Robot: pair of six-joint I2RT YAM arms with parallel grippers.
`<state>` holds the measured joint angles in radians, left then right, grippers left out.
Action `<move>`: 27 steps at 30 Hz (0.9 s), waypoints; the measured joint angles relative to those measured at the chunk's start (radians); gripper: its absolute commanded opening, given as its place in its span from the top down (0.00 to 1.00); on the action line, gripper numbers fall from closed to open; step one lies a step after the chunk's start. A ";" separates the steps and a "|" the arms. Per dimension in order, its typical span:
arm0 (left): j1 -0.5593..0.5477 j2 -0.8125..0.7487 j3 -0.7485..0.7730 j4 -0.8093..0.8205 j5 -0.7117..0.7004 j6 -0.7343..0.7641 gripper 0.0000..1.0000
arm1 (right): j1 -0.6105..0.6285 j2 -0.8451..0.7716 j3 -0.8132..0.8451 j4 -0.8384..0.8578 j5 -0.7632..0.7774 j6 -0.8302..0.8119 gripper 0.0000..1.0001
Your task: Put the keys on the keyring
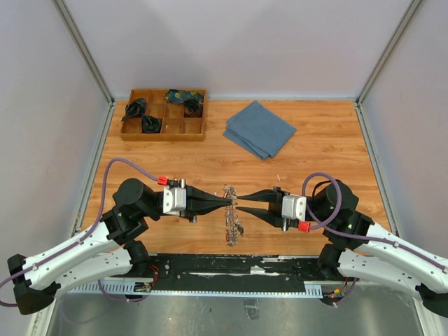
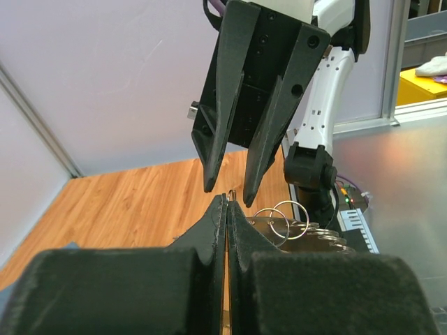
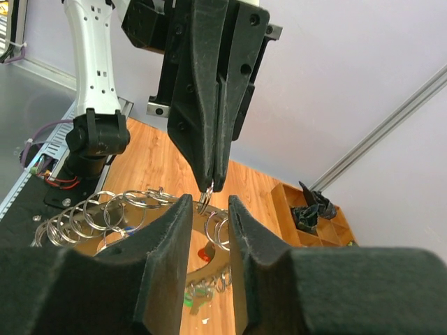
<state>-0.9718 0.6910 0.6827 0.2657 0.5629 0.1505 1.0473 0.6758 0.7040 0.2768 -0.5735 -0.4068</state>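
From the top camera, both arms meet tip to tip near the middle of the near edge of the tabletop (image 1: 315,150). The keyring (image 1: 232,222) is a silvery bunch just under the tips. In the left wrist camera, the left pincer (image 2: 228,202) is clenched on one small loop of the keyring, and the right pincer (image 2: 229,194) stands released just above it. In the right wrist camera, its fingers (image 3: 164,230) straddle that loop. I judge this is the threading step, and next the right pincer should close gently there. The tray (image 1: 162,138) and the cloth (image 1: 260,129) are well apart, toward the far edge.
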 measured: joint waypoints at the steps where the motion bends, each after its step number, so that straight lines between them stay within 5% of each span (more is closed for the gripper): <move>1: 0.000 0.000 0.000 0.000 0.000 0.000 0.99 | 0.000 0.000 0.000 -0.008 0.000 0.000 0.75; 16: 0.000 -0.002 0.000 -0.003 0.008 0.003 0.99 | 0.000 0.032 0.006 -0.021 -0.001 0.013 0.99; 23: 0.000 -0.006 0.000 0.002 0.009 0.000 0.72 | 0.000 0.031 0.017 -0.029 0.002 0.019 1.00; 27: 0.000 -0.008 0.000 0.004 0.007 0.002 0.65 | 0.000 0.029 0.017 -0.032 0.007 0.020 1.00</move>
<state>-0.9718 0.6834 0.6827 0.2699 0.5697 0.1520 1.0473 0.7048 0.7212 0.2447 -0.5663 -0.3866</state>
